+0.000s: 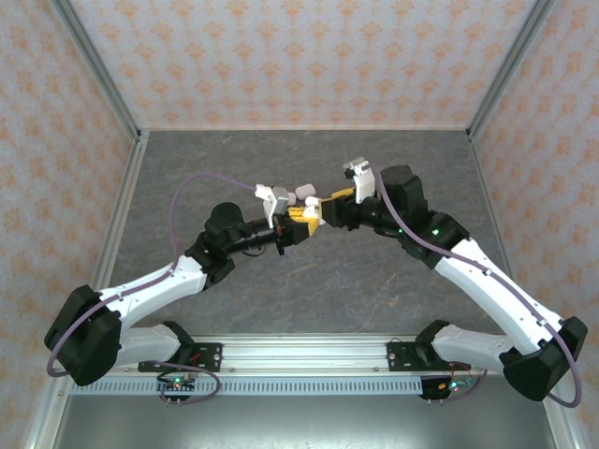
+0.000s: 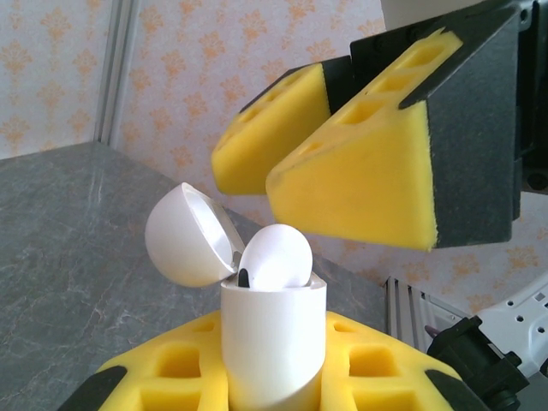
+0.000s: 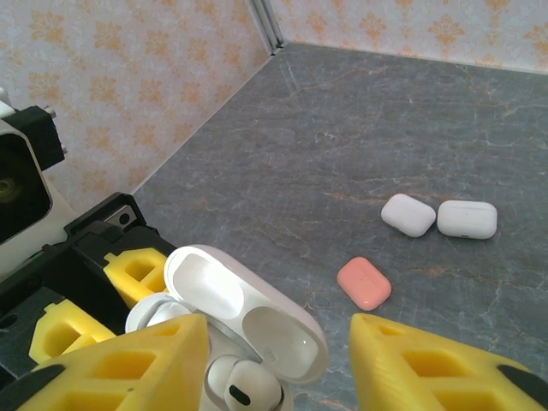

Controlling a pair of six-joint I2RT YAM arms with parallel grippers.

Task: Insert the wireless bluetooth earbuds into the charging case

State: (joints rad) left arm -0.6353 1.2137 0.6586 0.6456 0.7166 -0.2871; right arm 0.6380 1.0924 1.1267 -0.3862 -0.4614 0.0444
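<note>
My left gripper (image 2: 274,381) is shut on a white charging case (image 2: 274,342) and holds it upright above the table. The case's lid (image 2: 188,233) is swung open. A white earbud (image 2: 276,255) sits in the case's mouth with its rounded head sticking up. In the right wrist view the same earbud (image 3: 244,387) lies in its socket below the open lid (image 3: 244,312). A second rounded white shape (image 3: 157,313) shows beside it, partly hidden. My right gripper (image 3: 278,360) hovers open just above the case. Its yellow fingers (image 2: 360,188) touch nothing.
Two closed white cases (image 3: 408,214) (image 3: 467,219) and one closed pink case (image 3: 364,282) lie on the grey table (image 3: 360,137) beyond the grippers. Patterned walls with metal corner posts enclose the table. Both arms meet at the middle of the table (image 1: 314,215).
</note>
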